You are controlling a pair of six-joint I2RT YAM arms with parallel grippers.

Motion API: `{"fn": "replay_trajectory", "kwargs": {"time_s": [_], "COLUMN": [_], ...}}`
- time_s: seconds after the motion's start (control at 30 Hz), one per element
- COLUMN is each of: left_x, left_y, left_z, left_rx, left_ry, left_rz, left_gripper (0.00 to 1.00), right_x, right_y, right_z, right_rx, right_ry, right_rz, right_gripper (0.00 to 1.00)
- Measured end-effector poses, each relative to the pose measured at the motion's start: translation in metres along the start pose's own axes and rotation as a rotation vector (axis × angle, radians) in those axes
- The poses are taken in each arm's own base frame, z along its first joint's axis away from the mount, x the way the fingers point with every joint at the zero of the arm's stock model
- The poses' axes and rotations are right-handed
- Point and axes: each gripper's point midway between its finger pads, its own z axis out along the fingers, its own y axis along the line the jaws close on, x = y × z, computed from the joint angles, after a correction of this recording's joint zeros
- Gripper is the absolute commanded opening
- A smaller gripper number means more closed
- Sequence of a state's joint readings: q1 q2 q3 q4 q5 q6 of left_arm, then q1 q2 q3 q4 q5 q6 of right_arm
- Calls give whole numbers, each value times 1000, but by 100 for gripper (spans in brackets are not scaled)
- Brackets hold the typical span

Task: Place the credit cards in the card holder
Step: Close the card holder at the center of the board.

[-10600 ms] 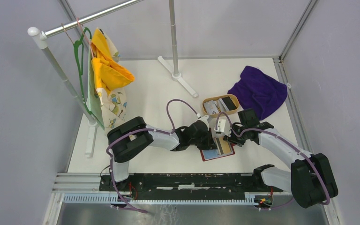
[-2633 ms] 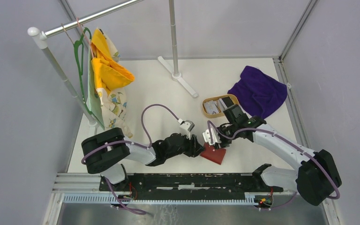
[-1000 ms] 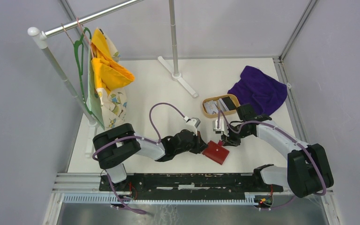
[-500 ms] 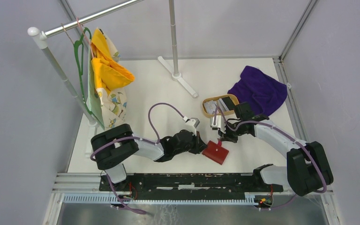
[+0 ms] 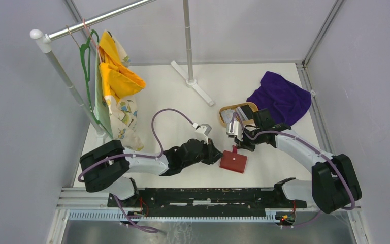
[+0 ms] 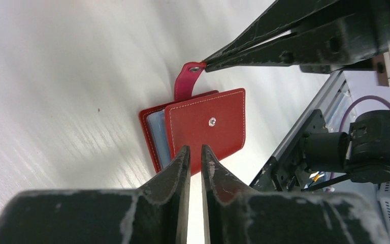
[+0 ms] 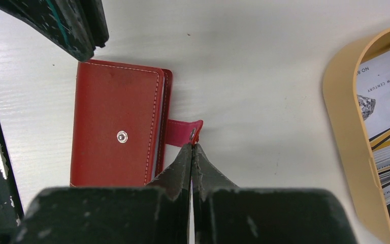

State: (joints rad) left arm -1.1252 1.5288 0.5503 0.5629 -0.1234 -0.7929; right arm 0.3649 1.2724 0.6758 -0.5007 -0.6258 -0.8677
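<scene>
From above, the folded card holder (image 5: 233,161) is seen flat on the table (image 5: 172,96). Left wrist: the left gripper (image 6: 195,148) is held slightly parted, empty. Right wrist: its snap tab (image 7: 182,133) is pinched by the right gripper (image 7: 192,146).

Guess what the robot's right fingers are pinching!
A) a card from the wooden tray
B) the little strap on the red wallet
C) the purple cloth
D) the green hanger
B: the right fingers are shut tight on the end of the strap that sticks out of the closed red wallet.
</scene>
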Motion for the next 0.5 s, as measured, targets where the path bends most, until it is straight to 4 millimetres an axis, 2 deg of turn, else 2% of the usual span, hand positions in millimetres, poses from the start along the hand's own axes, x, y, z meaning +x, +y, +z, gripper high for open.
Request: {"fn": "replay_trajectory", "kwargs": {"time_s": [0.23,0.37,0.5], "left_x": [-9,-2,14], "left_y": [-10,-18,-17], "left_z": [-7,-5,7], "left_rx": [31,77,95], "left_ry": [-17,17,69], "left_rz": [-3,-4,-1], "left_gripper": [14,10,9], "right_x": [-1,-1,0], "right_y": [-1,-1,-1], "right_z": [0,0,1], "right_rx": [4,4,3], "right_ry": [-2,-2,-1], "right_rz": [-1,-1,-1], "right_gripper": [0,0,0]}}
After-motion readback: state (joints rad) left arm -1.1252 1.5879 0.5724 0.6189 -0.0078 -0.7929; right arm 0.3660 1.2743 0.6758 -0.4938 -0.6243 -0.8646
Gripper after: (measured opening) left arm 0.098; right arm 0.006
